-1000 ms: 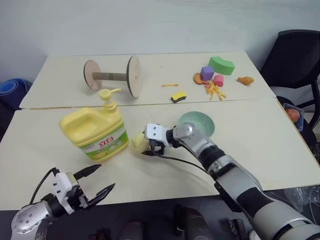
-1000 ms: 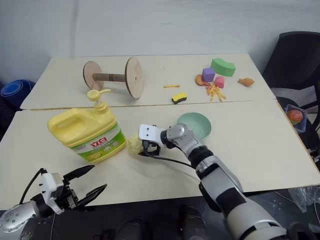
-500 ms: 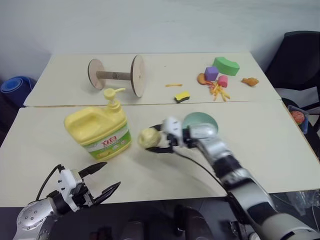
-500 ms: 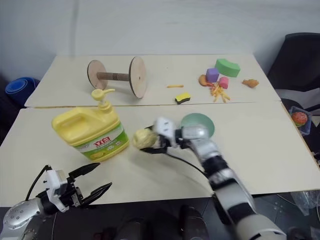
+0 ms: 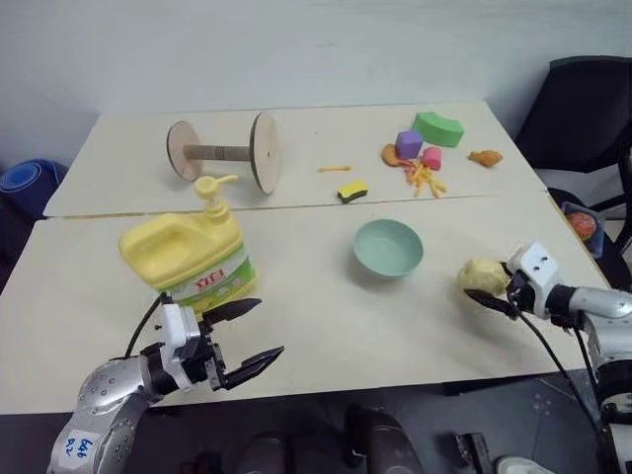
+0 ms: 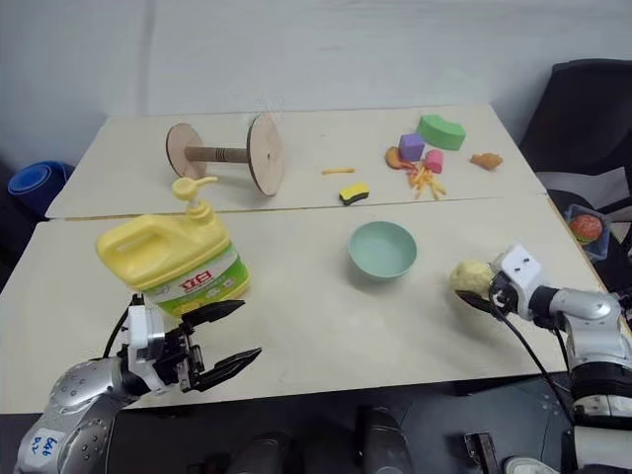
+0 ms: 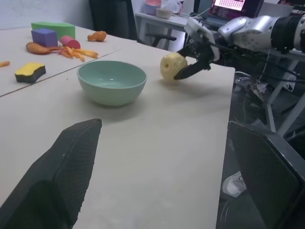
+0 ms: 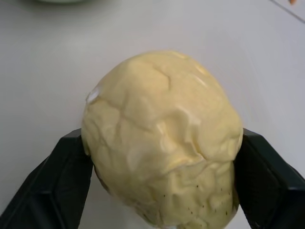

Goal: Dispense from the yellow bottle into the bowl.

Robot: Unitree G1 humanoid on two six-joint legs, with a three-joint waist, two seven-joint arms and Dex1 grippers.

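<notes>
Two pale tables (image 5: 296,296) are seen butted together across the frame, the nearer one carrying the task's things. The yellow bottle (image 5: 188,259) stands left of centre on the near table, upright with a slight lean, its long axis running top to bottom; the pump top (image 5: 211,188) is at the upper end, with the spout aimed toward the right of the frame, and the green-and-white label is turned toward the lower right. A wooden spool (image 5: 221,151) lies on its side in the upper left of the far table, its axle running left to right. The bowl (image 5: 388,247) sits just right of centre on the near table, mouth up, well apart from the bottle. The left gripper (image 5: 245,334) is held at the lower left, just below the bottle and not touching it, its fingers spread wide and aimed rightward. The right gripper (image 5: 492,286) is placed at the right edge of the frame, its fingers clamped on either side of a pale-yellow lump (image 5: 482,276), well to the right of the bowl. A cluster of small toys (image 5: 427,148) is scattered in the upper right, with a yellow-and-black sponge (image 5: 353,190) lying just above the table seam
</notes>
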